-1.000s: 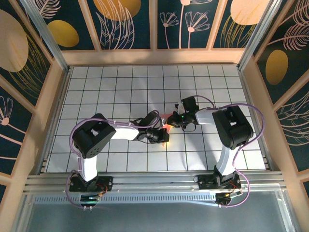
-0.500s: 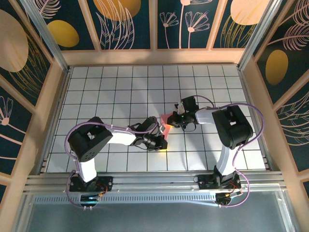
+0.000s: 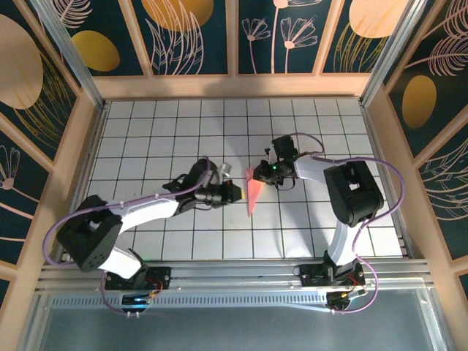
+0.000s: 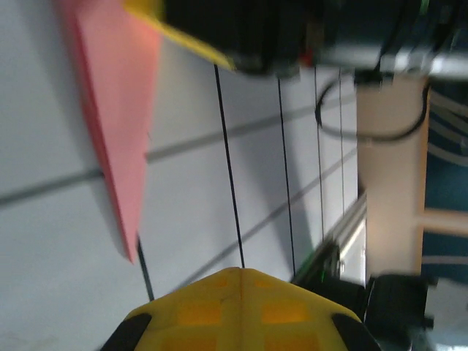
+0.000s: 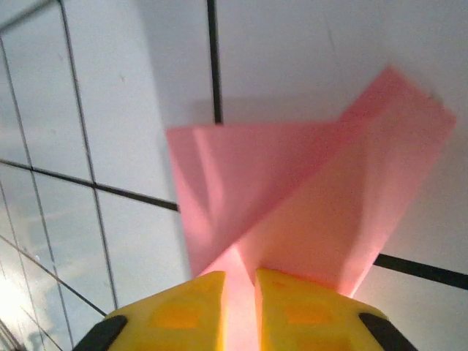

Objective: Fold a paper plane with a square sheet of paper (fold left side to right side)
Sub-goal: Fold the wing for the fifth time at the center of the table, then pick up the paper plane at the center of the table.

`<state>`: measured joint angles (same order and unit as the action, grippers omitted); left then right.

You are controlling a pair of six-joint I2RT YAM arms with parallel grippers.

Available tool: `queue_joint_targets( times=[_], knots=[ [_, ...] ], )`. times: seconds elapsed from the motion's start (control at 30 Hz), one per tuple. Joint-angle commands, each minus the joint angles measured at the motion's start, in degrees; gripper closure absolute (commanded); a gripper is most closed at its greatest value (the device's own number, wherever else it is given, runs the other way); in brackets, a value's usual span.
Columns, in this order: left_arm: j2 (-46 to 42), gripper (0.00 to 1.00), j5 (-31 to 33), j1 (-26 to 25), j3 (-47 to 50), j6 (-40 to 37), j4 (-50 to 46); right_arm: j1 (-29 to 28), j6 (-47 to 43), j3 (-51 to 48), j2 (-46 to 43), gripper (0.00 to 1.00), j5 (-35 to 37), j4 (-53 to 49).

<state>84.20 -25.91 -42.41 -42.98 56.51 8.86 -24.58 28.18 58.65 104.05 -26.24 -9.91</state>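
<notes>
Already the sheet reads as the paper plane [image 3: 253,193]: a narrow salmon-pink dart lying just right of the frame's middle on the gridded table [image 3: 146,124], broad tail toward the top, nose toward the bottom. The right gripper [image 3: 263,173] sits at the tail. In the right wrist view the folded layers run into the thin slit between its yellow pads [image 5: 183,311], so whether that claw bites the paper or merely straddles it I cannot tell. The left gripper [image 3: 234,191] is raised just left of the dart, apart from it, its jaws pressed together on nothing. The left wrist view shows the pink edge [image 4: 121,124] in the upper left of the frame, clear of those closed tips [image 4: 240,281]. My judgement is that the folding is nearly done and what remains is setting the creases and letting go. To do that well, the tail should be pinned flat before any press. The closed left tips could then stroke the centre crease from tail to nose in one direction only, since rubbing back would buckle thin paper. Any release should go straight up so the wings are not dragged askew.
</notes>
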Motion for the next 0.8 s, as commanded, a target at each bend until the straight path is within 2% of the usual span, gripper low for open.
queue_joint_targets(
  times=[0.0, 0.1, 0.23, 0.37, 0.5, 0.77],
  knots=[
    [-4.0, 0.95, 9.7, 2.7, 1.0, -1.9, -5.2, -1.7, -1.6, 3.6, -5.3, 0.71, 8.4, -5.9],
    [-6.7, 0.9, 17.0, 4.5, 1.1, -2.6, -6.1, -3.9, -1.9, 6.0, -6.7, 0.62, 15.4, -10.6],
    [-9.4, 0.8, 29.9, 5.2, 0.1, -3.2, -9.7, -9.1, -1.6, 10.5, -5.8, 0.52, 27.4, -19.7],
    [-11.7, 0.69, 37.9, 5.2, 0.6, -3.8, -10.9, -14.0, 1.2, 13.8, -2.5, 0.5, 35.7, -24.9],
    [-12.9, 0.65, 40.1, 5.2, 2.0, -4.0, -11.0, -17.6, 3.9, 16.5, 1.7, 0.5, 40.2, -27.8],
    [-11.9, 0.64, 37.0, 5.2, 4.5, -2.5, -8.3, -20.7, 7.7, 20.5, 8.4, 0.5, 44.8, -31.8]
  ],
)
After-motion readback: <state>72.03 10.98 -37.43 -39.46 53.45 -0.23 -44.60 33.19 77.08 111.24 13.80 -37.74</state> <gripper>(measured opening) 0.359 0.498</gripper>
